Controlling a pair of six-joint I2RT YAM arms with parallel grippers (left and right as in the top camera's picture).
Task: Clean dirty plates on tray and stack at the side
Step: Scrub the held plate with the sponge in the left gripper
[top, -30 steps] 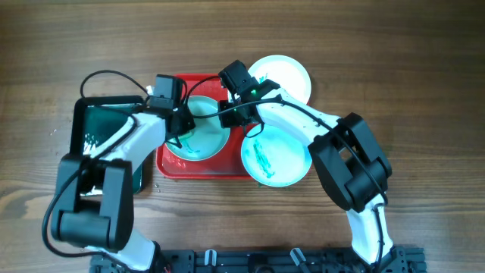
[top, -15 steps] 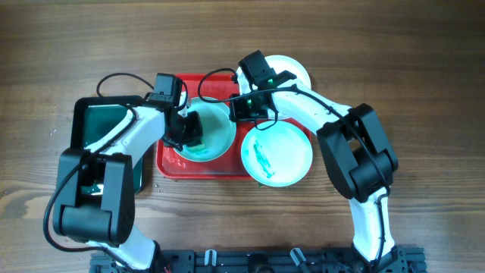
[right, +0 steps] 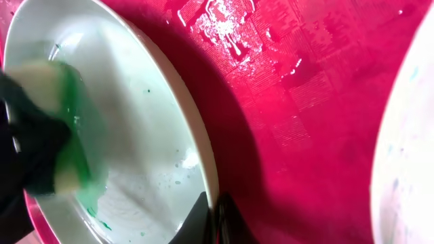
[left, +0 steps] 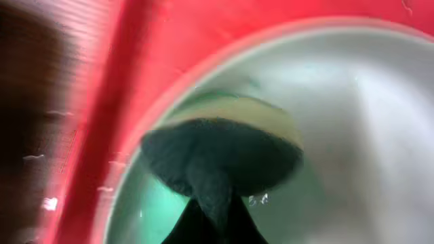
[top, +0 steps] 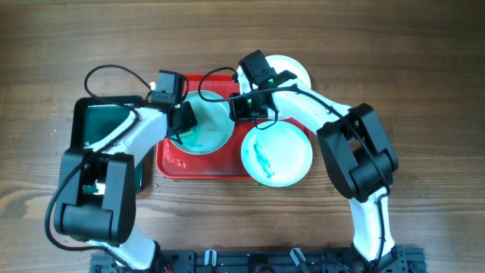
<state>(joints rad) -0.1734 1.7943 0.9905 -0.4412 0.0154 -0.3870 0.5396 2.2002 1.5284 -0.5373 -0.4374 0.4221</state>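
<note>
A pale mint-green plate [top: 211, 125] lies on the red tray [top: 204, 165]. My left gripper [top: 184, 123] is shut on a dark-topped yellow sponge [left: 224, 152] and presses it on the plate's left inner side [left: 359, 102], where green wetness shows. My right gripper [top: 244, 108] is shut on the plate's right rim [right: 207, 169], one finger on each side. The sponge also shows in the right wrist view [right: 57, 146]. A second mint plate [top: 276, 155] with teal smears lies on the right part of the tray. A white plate [top: 290, 73] lies behind it.
A black tray [top: 106, 125] with green liquid stands left of the red tray, under my left arm. The red tray's floor [right: 305, 95] is wet near the plate. Wood table surrounds everything.
My right gripper has kept its hold on the plate's right rim. My left gripper has rubbed the sponge back and forth on the plate's left side.
</note>
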